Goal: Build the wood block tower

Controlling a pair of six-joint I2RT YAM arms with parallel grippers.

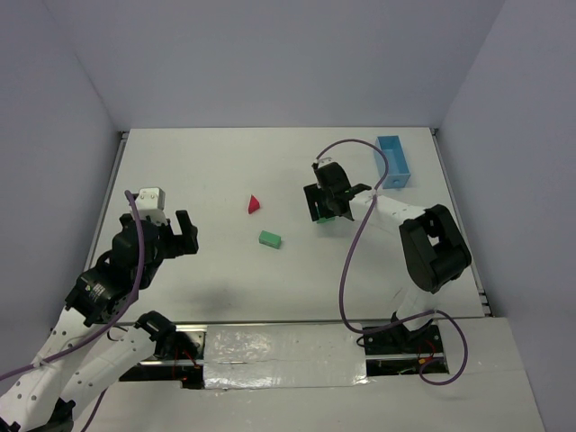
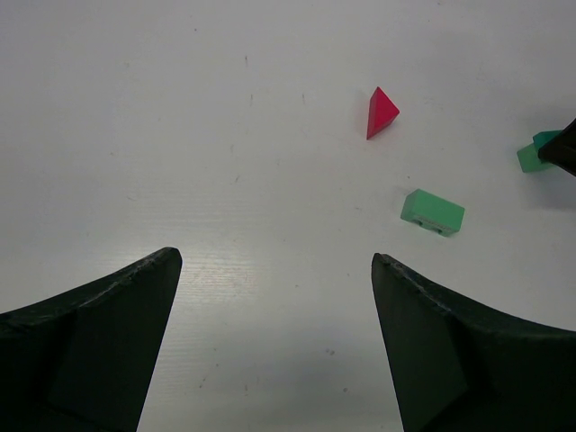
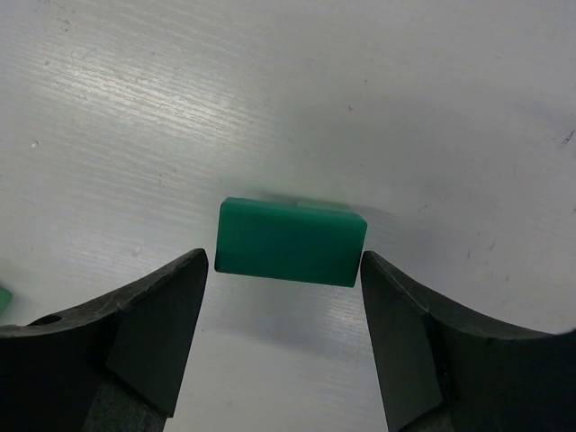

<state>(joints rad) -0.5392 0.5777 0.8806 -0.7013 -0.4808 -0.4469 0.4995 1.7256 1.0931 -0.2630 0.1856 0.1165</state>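
Observation:
A dark green rectangular block (image 3: 290, 241) lies between the fingertips of my right gripper (image 3: 283, 261), which is open, with a thin gap showing at the left fingertip. A paler green sliver (image 3: 328, 208) shows at the block's far edge. From above, the right gripper (image 1: 328, 205) hangs over this green piece (image 1: 321, 216) right of centre. A red triangular piece (image 1: 254, 203) and a light green block (image 1: 269, 238) lie apart mid-table. My left gripper (image 1: 171, 236) hovers open at the left, holding nothing. The left wrist view shows the left gripper (image 2: 276, 261), the red piece (image 2: 381, 112) and the green block (image 2: 433, 212).
A light blue tray (image 1: 392, 160) stands at the back right, beyond the right arm. At the right edge of the left wrist view, green blocks (image 2: 533, 157) are partly covered by the dark right gripper. A scrap of green (image 3: 3, 298) shows at the right wrist view's left edge.

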